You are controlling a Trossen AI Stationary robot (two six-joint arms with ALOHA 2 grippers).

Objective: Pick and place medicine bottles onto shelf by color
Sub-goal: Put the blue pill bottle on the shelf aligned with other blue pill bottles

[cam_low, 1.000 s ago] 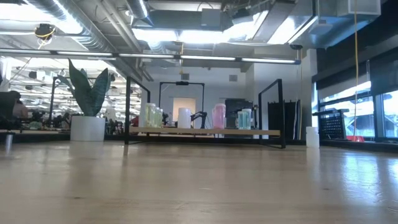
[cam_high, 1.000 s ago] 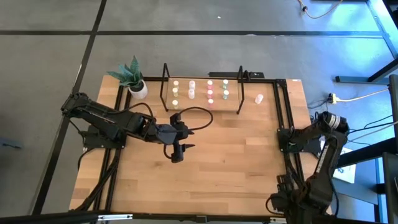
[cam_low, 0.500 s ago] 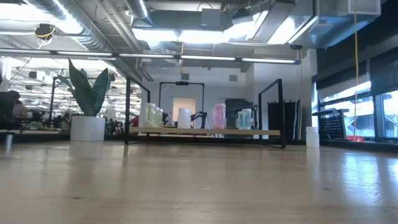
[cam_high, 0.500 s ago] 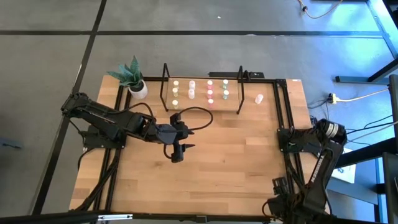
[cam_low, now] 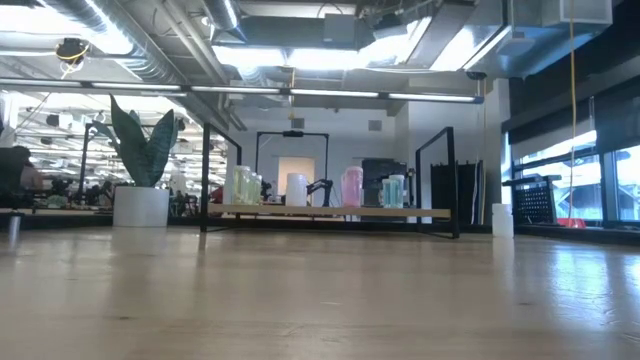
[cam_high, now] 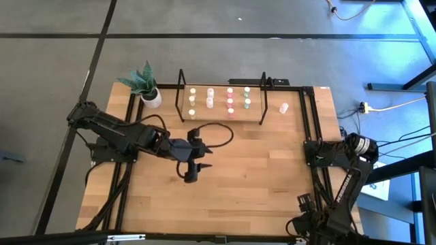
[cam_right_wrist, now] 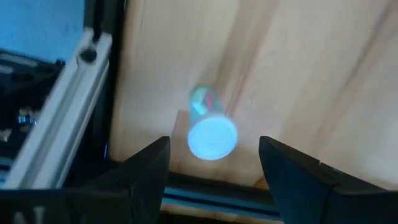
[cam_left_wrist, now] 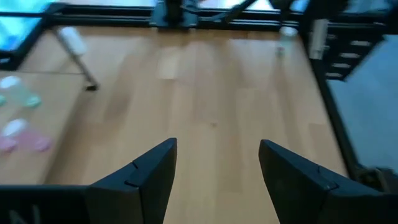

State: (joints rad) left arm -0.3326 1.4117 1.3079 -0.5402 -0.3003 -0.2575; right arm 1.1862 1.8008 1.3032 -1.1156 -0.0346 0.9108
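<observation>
High view: left gripper point(cam_high: 190, 174) over the bare counter point(cam_high: 259, 177), nearer the front edge than a second ago. Left wrist view: jaws spread, holding nothing. Right wrist view: right gripper point(cam_right_wrist: 214, 163) jaws spread around a lone white-capped medicine bottle point(cam_right_wrist: 210, 132), untouched; shelf point(cam_high: 221, 102) well apart

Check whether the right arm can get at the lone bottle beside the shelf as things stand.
Probably yes. The lone bottle stands on bare tabletop, apart from the shelf, and the right tool is open with the bottle in sight ahead. The left tool is mid-table, well clear.
</observation>
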